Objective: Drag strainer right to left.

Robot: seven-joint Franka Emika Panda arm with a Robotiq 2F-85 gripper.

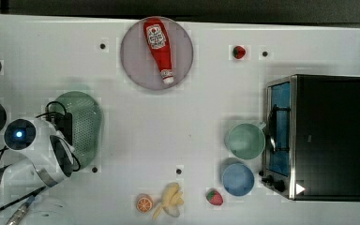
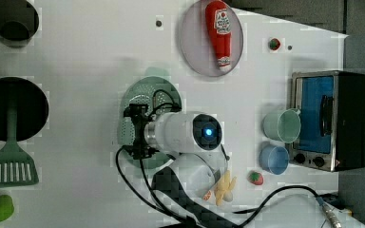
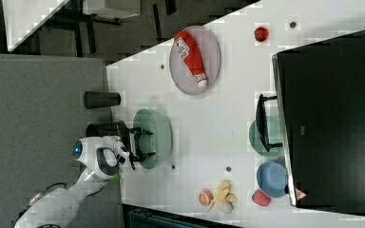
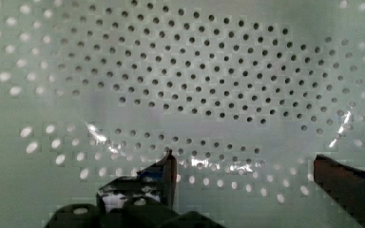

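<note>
Jaws wide apart (nothing clamped) inside the pale green strainer (image 4: 209,80), over its perforated floor.

My white jointed arm (image 1: 33,159) reaches in from the top view's lower left corner and bends at the elbow, with black cables looped along its side. On my wrist a round blue light (image 2: 208,132) glows. My black two-fingered claw (image 4: 242,171) points down. Its jaws are spread wide. In the wrist view one dark finger (image 4: 164,173) stands well apart from the other (image 4: 349,183). In the right view my claw (image 3: 140,143) sticks out sideways from the white wrist, both fingers parallel with a clear gap between them.
</note>
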